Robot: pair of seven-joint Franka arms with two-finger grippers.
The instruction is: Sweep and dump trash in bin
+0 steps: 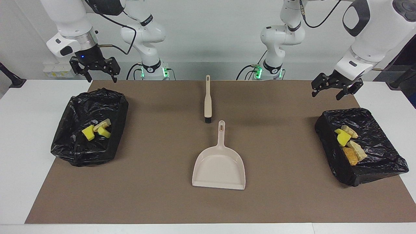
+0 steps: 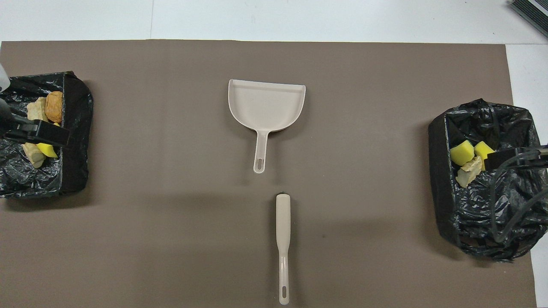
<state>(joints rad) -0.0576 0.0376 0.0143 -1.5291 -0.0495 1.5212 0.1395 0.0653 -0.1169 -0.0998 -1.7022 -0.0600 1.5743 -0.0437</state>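
Trash (image 1: 348, 143) is seen in 2 black-lined bins: 4 pcs in bin (image 1: 373, 162) at left arm's end, 3 pcs (image 1: 97, 130) in bin (image 1: 81, 152) at right arm's end. Left gripper (image 1: 336, 89) & right gripper (image 1: 95, 70) are held up w/ fingers spread wide, nothing gripped. Dustpan (image 1: 219, 167) & brush (image 1: 207, 99) are laid mid-mat

No readable text, no labels, no brand marks, no numbers, no signs on anything in view

2 white arms, black claws, black cables, green LEDs.
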